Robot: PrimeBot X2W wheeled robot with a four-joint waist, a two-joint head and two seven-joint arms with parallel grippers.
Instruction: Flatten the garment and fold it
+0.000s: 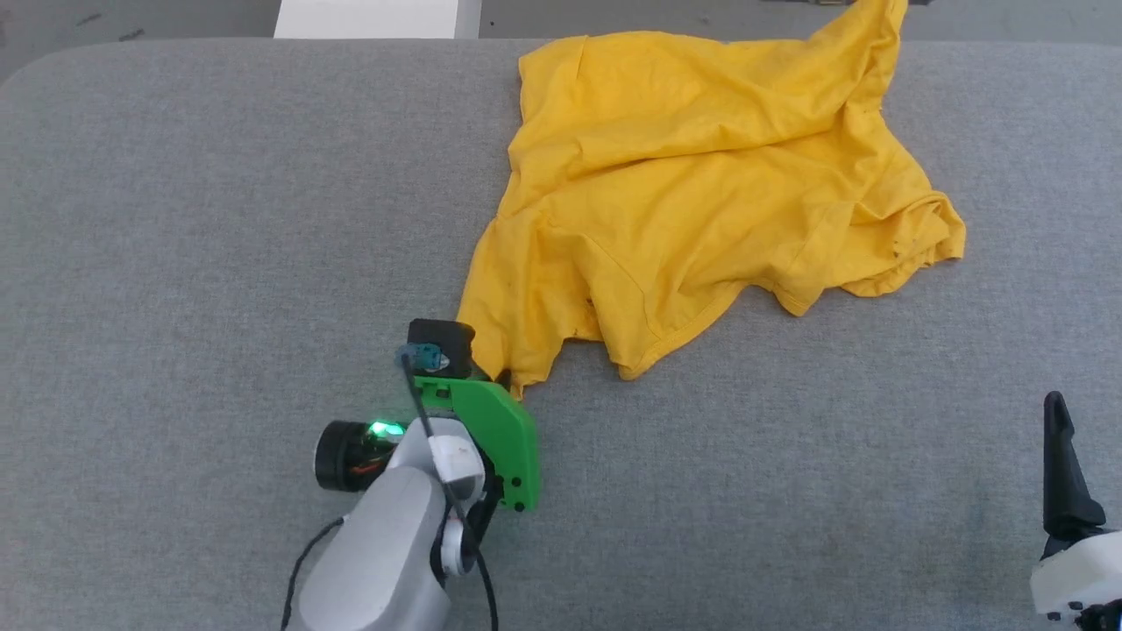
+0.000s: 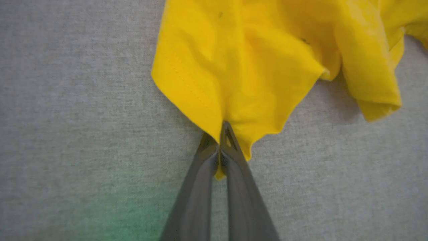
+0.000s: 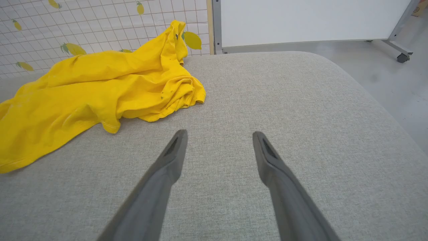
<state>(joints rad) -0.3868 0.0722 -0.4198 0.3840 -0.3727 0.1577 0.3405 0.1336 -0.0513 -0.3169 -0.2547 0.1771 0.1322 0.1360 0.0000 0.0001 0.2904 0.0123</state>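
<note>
Soft, limp shirt should sag and bunch: left fingers pinch one corner, right fingers spread, free for another.

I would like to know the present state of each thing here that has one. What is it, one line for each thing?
yellow T-shirt: crumpled, not folded, on the grey padded surface, one corner pinched.
left gripper: shut on that corner.
right gripper: open, empty, apart from the T-shirt.

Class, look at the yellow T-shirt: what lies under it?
The grey padded surface runs under the T-shirt. The left gripper pinches one corner. Anything else beneath the crumpled cloth is hidden.
</note>
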